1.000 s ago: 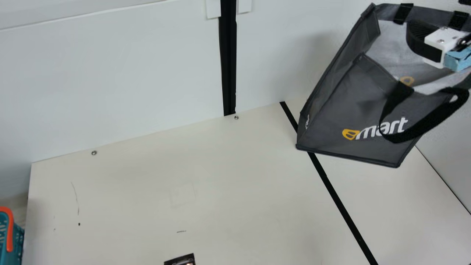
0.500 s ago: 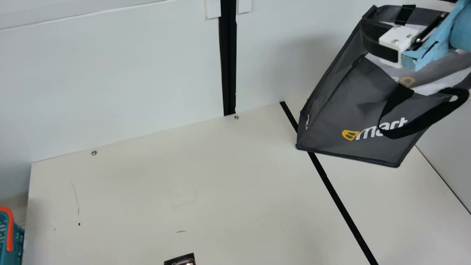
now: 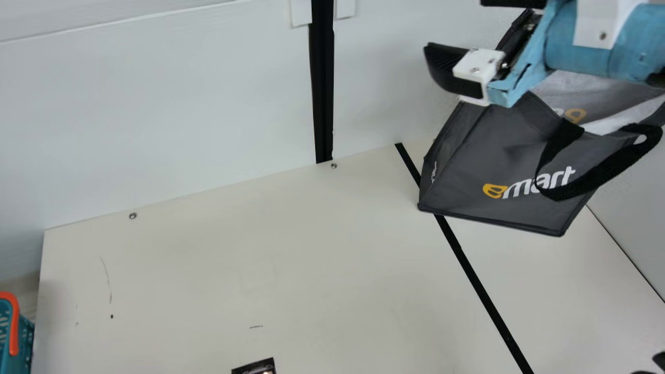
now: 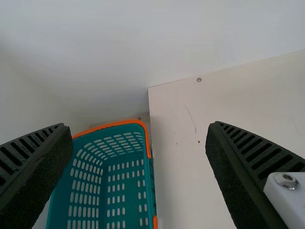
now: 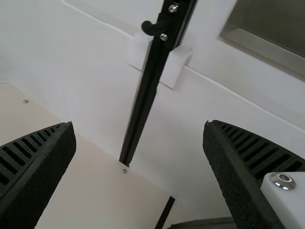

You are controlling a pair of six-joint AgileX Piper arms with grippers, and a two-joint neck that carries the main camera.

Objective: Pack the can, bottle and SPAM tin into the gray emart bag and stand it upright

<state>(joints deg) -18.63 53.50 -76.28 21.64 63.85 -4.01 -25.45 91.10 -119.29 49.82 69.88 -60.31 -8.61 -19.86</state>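
**Standing Upright at Right, with Both Sides Released**

Locate gray emart bag (image 3: 483, 150) at right of main view; stands upright on cream table (image 3: 260, 259), mouth upward and gaping, pale lining exposed; sits across black strip (image 3: 483, 280), near rear wall (image 3: 182, 104); carries black handle (image 3: 613, 170) looped down over printed front; cannot tell contents from this angle.

Locate right gripper (image 3: 454, 23) at upper right of main view, in front of upper part of bag, covering some of rim; read as released, with ribbed fingers (image 3: 452, 72) spread well apart; cannot tell contact with bag; note in right wrist view, beyond same spread fingers, black post (image 5: 143, 95) with black hook (image 5: 155, 28), plus metal-framed panel (image 5: 267, 28); note also dark gray edge (image 5: 205, 224) just beside one finger, too little exposed to identify.

Locate left gripper (image 4: 139, 125) in left wrist view; read as released, with both fingers wide apart; note beyond it teal basket (image 4: 114, 125) with orange rim, just beside edge of table; find same basket at lower left of main view.

Note black item (image 3: 254, 368) on table at bottom edge of main view, mostly cut off, too little exposed to identify; note dark part (image 3: 659, 359) at lower right corner, likewise cut off.
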